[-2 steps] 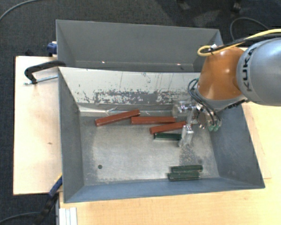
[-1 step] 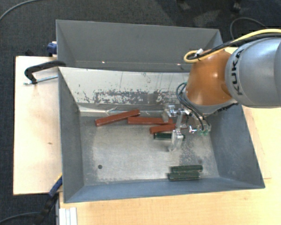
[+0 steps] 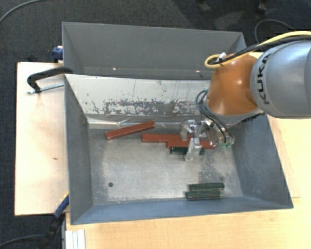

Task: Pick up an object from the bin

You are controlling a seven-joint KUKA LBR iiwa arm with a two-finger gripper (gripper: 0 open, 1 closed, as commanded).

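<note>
My gripper (image 3: 193, 140) hangs low over the right middle of the bin, below the orange wrist cover. It is directly above the right part of a red-brown flat bar (image 3: 159, 138) that lies across the bin floor. A short dark green block (image 3: 178, 150) lies against that bar's front side, just left of the gripper. Another long red-brown bar (image 3: 130, 130) lies tilted by the back wall, further left and apart from the gripper.
A dark green bar (image 3: 204, 191) lies flat near the front wall, below the gripper. The arm comes in over the bin's right rim. The left and front-left floor holds only a small dark spot.
</note>
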